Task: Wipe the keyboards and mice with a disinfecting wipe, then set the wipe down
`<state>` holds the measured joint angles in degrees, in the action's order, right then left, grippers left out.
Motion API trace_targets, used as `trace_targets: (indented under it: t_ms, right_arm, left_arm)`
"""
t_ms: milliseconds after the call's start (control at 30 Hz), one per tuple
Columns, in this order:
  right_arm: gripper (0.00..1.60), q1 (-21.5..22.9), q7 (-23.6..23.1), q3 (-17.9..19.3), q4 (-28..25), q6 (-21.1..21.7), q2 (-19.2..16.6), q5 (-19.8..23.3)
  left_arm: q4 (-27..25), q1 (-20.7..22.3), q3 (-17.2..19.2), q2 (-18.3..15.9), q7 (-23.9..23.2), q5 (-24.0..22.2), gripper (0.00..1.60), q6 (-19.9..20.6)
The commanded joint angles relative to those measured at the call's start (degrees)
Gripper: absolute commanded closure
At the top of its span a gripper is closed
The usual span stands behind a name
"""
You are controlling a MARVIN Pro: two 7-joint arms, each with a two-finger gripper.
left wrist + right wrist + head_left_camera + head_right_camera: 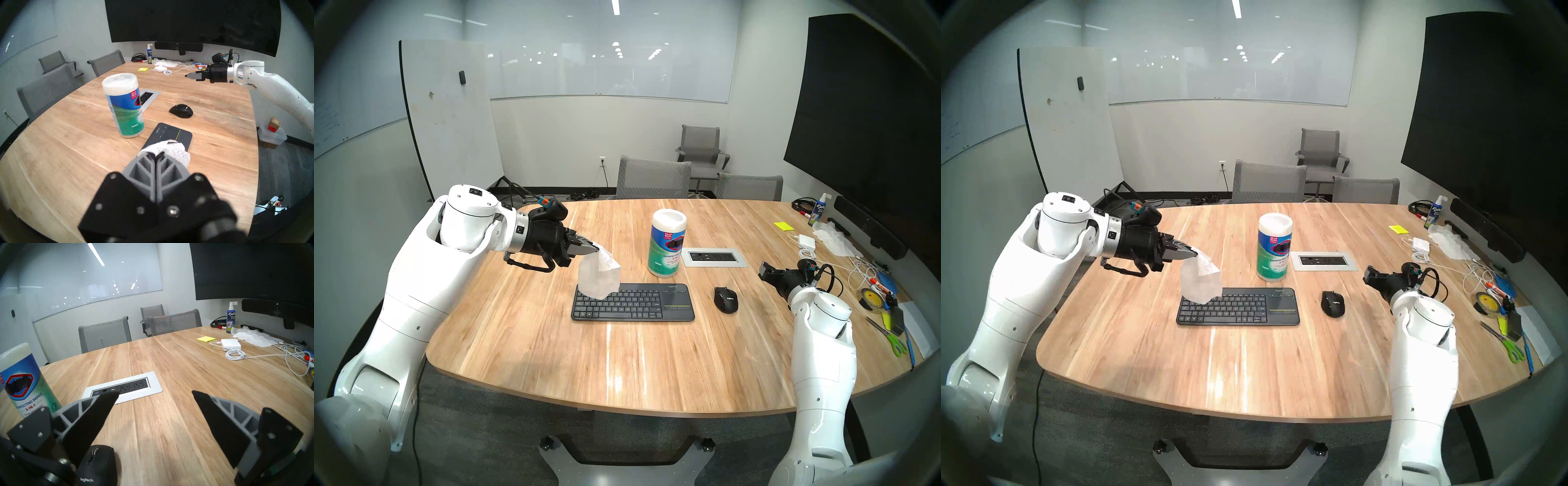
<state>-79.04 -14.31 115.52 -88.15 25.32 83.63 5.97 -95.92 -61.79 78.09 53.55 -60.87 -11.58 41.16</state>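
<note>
My left gripper (595, 250) is shut on the top corner of a white dotted disinfecting wipe (599, 276), which hangs down over the far left corner of the dark grey keyboard (633, 302). Whether the wipe's lower edge touches the keys, I cannot tell. In the left wrist view the wipe (171, 149) bunches beyond the closed fingers (144, 168) and hides the keyboard's (171, 134) near end. The black mouse (725, 298) lies right of the keyboard. My right gripper (155, 394) hovers open and empty, behind and right of the mouse (95, 461).
A white wipes canister (667, 247) with a teal label stands just behind the keyboard. A power outlet panel (714, 257) is set into the table to its right. Charger, cables, tape, scissors (890, 339), spray bottle and tissues crowd the right edge. Grey chairs line the far side.
</note>
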Motion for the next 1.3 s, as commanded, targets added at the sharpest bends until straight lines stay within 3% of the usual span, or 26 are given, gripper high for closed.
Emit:
trace_targets:
  t_ms: [0,600,1267]
  right_arm:
    - [0.0,0.7,0.2,0.0,-1.3,-0.2,-0.1,0.0]
    - [0.0,0.6,0.2,0.0,-1.4,-0.1,0.0,0.0]
    - [0.0,0.6,0.2,0.0,-1.4,-0.1,-0.1,0.0]
  left_arm:
    - [1.5,-1.9,3.0,-0.2,2.6,0.0,1.6,-1.4]
    - [7.4,-1.7,2.5,0.6,2.7,-0.9,1.6,-4.8]
    - [14.3,1.0,-0.8,2.4,2.1,-0.1,1.6,-6.1]
